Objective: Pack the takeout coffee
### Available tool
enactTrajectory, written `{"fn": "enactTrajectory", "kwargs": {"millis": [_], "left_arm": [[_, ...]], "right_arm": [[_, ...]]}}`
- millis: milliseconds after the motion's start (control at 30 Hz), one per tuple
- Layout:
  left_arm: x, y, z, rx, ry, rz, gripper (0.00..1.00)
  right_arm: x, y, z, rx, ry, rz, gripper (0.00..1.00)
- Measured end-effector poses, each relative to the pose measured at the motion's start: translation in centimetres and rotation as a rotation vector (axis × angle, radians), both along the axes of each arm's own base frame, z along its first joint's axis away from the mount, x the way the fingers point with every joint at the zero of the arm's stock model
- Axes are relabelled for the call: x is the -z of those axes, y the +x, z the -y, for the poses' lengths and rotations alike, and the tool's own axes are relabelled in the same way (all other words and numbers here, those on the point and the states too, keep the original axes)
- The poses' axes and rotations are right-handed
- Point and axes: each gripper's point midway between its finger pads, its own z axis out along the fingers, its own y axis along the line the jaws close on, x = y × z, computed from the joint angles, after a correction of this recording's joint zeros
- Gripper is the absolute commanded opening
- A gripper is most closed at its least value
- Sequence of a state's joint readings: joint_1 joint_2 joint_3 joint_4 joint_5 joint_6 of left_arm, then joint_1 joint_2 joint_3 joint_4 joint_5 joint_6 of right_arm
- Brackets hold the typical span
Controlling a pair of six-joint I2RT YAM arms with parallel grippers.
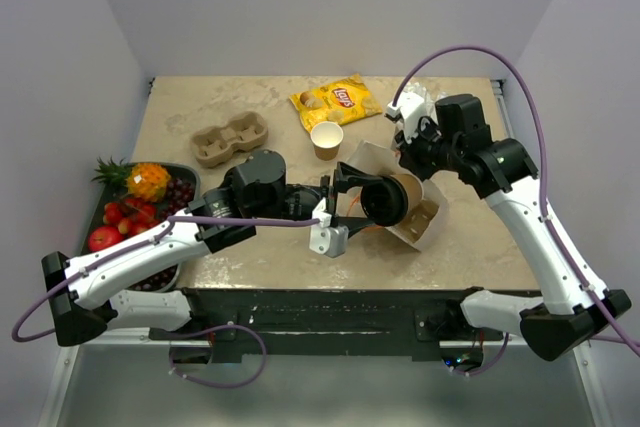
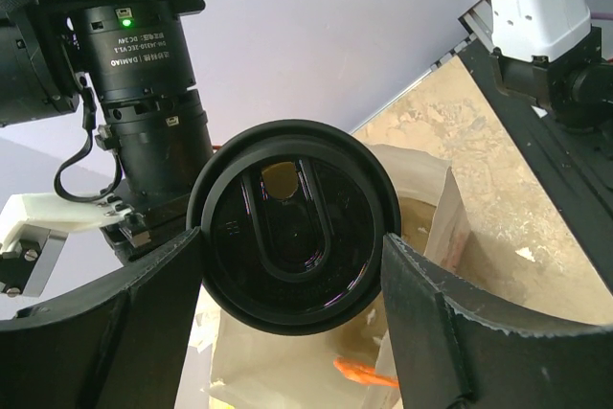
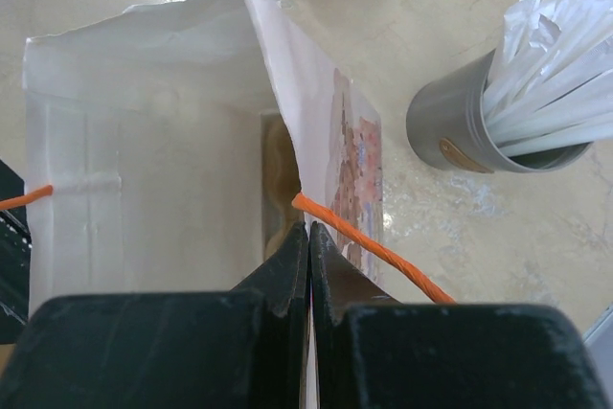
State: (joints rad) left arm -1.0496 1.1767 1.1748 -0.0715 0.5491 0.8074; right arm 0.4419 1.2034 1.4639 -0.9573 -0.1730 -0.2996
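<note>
My left gripper (image 2: 292, 238) stands wide, pads clamped on the black-lidded cup (image 2: 292, 227), held on its side at the mouth of the white paper bag (image 3: 144, 170); my right gripper (image 3: 308, 246) is pinched flat on the bag's rim. Another cup sits uncapped just behind the bag; bagging remains. Pulp carrier (image 1: 232, 140) left of the bag, chips (image 1: 337, 102) behind, straw cup (image 3: 469, 126) right, none blocking; only the orange handle string (image 3: 364, 246) crosses the mouth.

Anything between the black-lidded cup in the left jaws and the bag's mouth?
Nothing visible. The left gripper holds the black-lidded cup right at the white bag's open mouth, and the right gripper pinches the bag's edge.
</note>
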Motion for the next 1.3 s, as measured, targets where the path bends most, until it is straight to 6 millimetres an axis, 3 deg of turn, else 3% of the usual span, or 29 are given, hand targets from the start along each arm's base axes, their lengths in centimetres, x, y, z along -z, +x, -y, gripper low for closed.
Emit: {"fn": "enactTrajectory", "kwargs": {"millis": [633,967,1300], "left_arm": [[0.2,-0.8,-0.5,-0.011,-0.031,0.069,0.15],[-2.1,-1.3,-1.4,-0.037,-0.118,0.114,0.15],[1.3,-0.2,0.0,-0.05,-0.013,0.064,0.1]], "right_arm": [[-0.3,0.2,-0.4,-0.005,0.007,0.018,0.0],[0.1,0.5,-0.5,-0.005,0.005,0.017,0.0],[0.2,1.0,-0.4,-0.006,-0.021,0.027,0.0]]}}
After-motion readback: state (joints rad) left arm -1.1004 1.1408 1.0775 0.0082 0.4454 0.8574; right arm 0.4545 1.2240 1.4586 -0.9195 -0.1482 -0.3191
